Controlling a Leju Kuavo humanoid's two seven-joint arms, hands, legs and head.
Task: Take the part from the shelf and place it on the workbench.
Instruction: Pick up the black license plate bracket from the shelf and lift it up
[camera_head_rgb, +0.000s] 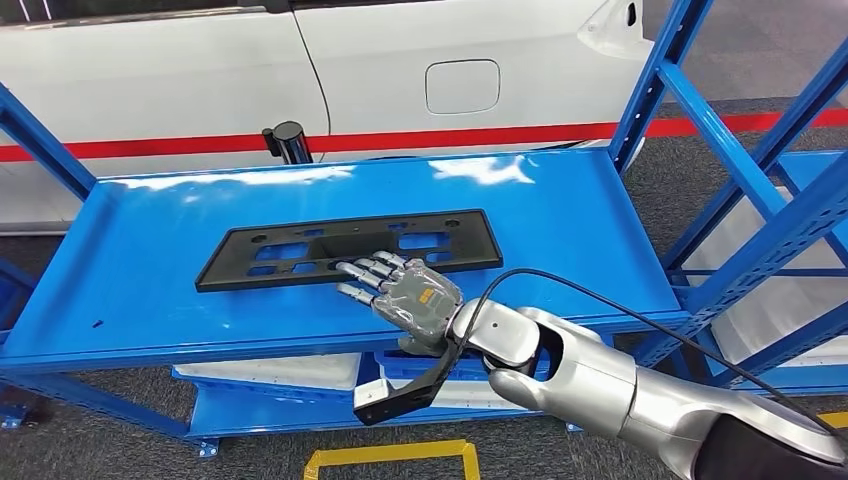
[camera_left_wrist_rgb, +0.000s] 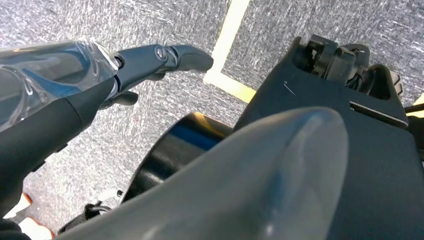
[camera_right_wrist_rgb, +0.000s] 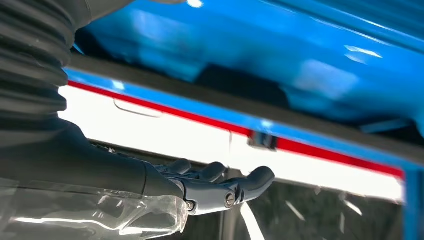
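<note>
Plainly unlabelled black part, blue shelf

The right arm reaches toward 10 o'clock, its robot hand flat with fingers extended and spread; the left robot hand hangs with fingers loosely extended.

Bare blue shelf around the part, blue uprights flanking right
</note>
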